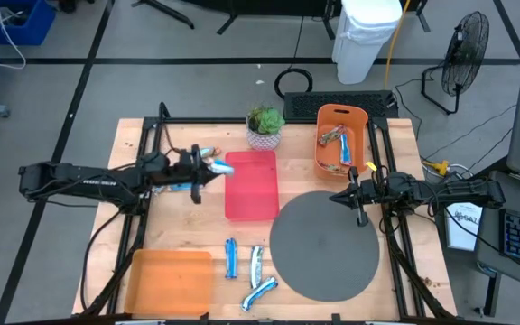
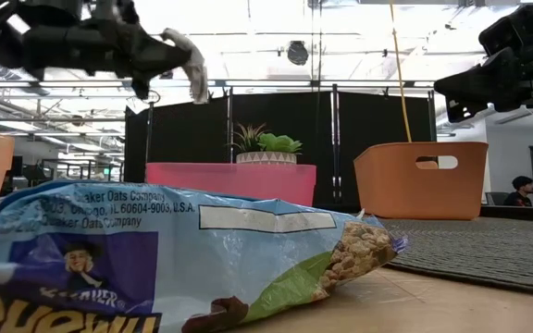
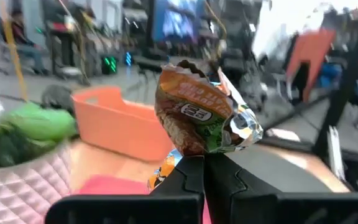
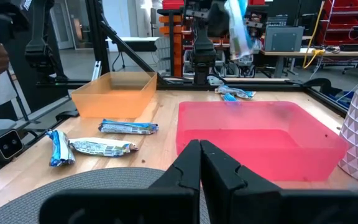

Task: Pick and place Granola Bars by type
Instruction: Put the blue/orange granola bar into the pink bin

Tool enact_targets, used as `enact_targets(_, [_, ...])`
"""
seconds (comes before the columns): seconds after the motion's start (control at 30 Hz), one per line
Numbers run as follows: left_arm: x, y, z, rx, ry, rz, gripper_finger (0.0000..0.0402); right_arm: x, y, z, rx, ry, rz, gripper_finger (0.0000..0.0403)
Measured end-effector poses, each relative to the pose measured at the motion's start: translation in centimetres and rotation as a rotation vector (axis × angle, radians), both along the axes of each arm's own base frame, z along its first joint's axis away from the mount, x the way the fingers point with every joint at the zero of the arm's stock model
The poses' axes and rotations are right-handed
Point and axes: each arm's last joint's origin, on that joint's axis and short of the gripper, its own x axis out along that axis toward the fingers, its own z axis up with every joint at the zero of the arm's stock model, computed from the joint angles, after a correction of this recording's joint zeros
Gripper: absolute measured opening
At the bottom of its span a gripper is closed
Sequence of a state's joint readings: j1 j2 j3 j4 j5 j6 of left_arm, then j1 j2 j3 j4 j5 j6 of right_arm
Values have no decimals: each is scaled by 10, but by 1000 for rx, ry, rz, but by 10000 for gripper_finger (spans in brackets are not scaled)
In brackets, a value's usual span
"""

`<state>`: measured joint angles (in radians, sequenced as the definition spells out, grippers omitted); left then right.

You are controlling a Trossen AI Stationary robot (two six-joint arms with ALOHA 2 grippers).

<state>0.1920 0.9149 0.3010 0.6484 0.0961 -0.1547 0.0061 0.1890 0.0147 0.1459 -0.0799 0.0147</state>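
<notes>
My left gripper point(image 1: 204, 168) is held level above the table, just left of the red tray point(image 1: 251, 185), and is shut on a granola bar point(image 1: 217, 163) with a brown, green and silver wrapper point(image 3: 197, 115). Three blue-and-white bars point(image 1: 231, 257) point(image 1: 256, 262) point(image 1: 260, 293) lie flat on the wood near the front edge. Another bar point(image 4: 232, 93) lies on the table below the left gripper. More bars point(image 1: 337, 144) lie in the orange basket point(image 1: 361, 117). My right gripper point(image 1: 355, 199) waits shut at the right, over the grey mat's edge. My left gripper pinches the bar point(image 3: 197, 149) near its middle between its two fingertips point(image 3: 188, 171). The fingers are level and come from the table's left. The bar is lifted clear of the table; part of it stands up above the fingertips and the rest is below them.
A round grey mat point(image 1: 323, 244) covers the near right. An orange tray point(image 1: 170, 280) sits at the near left, and a potted plant point(image 1: 264, 126) stands behind the red tray. One bar point(image 2: 155, 259) lies right in front of the low camera.
</notes>
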Motion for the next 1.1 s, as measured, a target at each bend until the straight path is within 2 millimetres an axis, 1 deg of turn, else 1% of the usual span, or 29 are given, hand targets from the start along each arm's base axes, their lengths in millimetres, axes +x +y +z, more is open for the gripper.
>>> enact_targets(0.1, [16,4,11,-18,108,7,3,0,0,0,0,0,0,0])
enact_targets(0.3, [61,15,37,-13,463,67,2,0,0,0,0,0,0,0])
enact_targets(0.37, [77,18,39,6,564,79,2,0,0,0,0,0,0,0])
enact_targets(0.47, [99,24,33,38,701,91,2,0,0,0,0,0,0,0])
enact_targets(0.53, [113,30,27,51,761,99,2,0,0,0,0,0,0,0])
enact_targets(0.67, [136,46,5,27,864,121,2,0,0,0,0,0,0,0])
enact_targets(0.77, [148,54,-11,10,914,131,1,0,0,0,0,1,0,0])
enact_targets(0.83, [153,58,-19,3,943,134,1,0,0,0,0,0,0,0])
enact_targets(0.93, [154,63,-30,-15,1010,138,1,0,0,0,0,0,0,0])
enact_targets(1.1, [151,72,-38,-26,1071,196,2,0,0,0,0,-1,0,0])
